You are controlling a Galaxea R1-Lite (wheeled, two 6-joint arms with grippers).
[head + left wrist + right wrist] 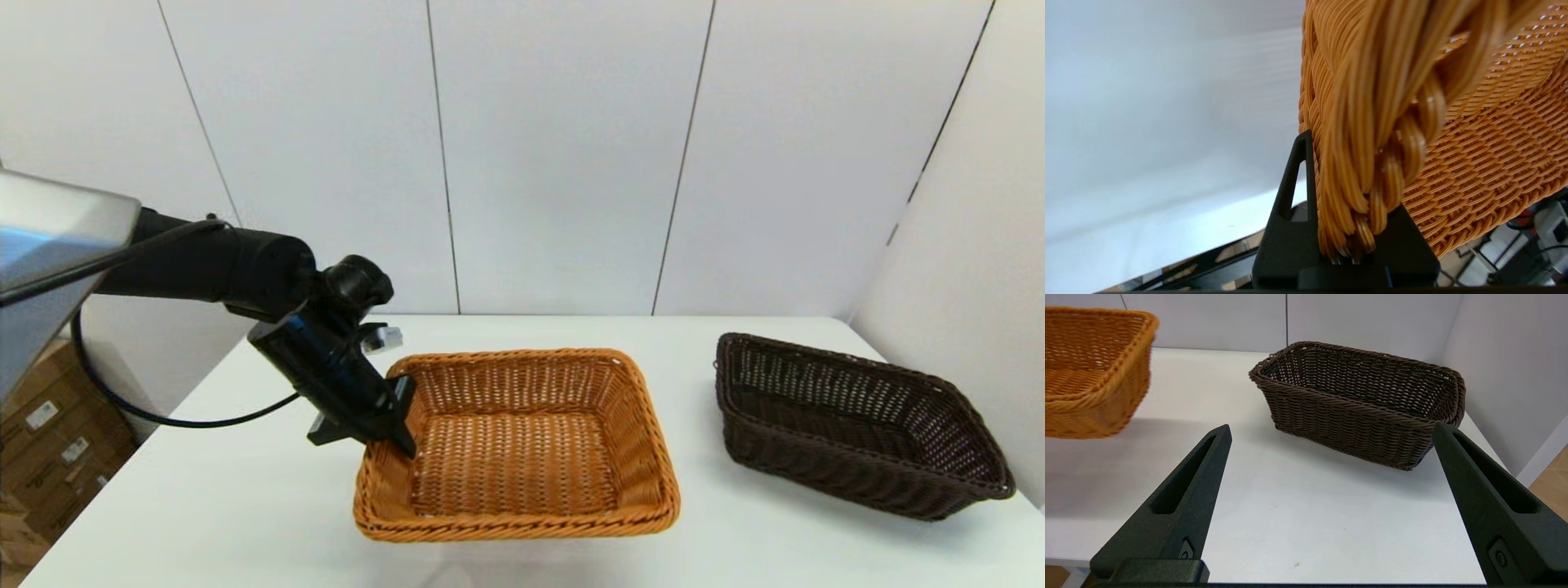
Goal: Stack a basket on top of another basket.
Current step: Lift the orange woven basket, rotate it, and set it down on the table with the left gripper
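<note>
head view: the left hand (pixel 397 425) grips the left rim of the orange-tan wicker basket (pixel 522 445), which sits mid-table, its left side apparently raised. the dark brown wicker basket (pixel 857 425) rests well apart on the right of the white table (pixel 245 506). right arm not visible here.

left wrist view: fingers (pixel 1294 192) clamped on the braided orange rim, closed on it.

right wrist view: the right hand (pixel 1331 457) stands wide, holding nothing, facing the dark basket.

assessment: stacking not done; the baskets lie separate. one must yet be carried over and seated on the other.
</note>
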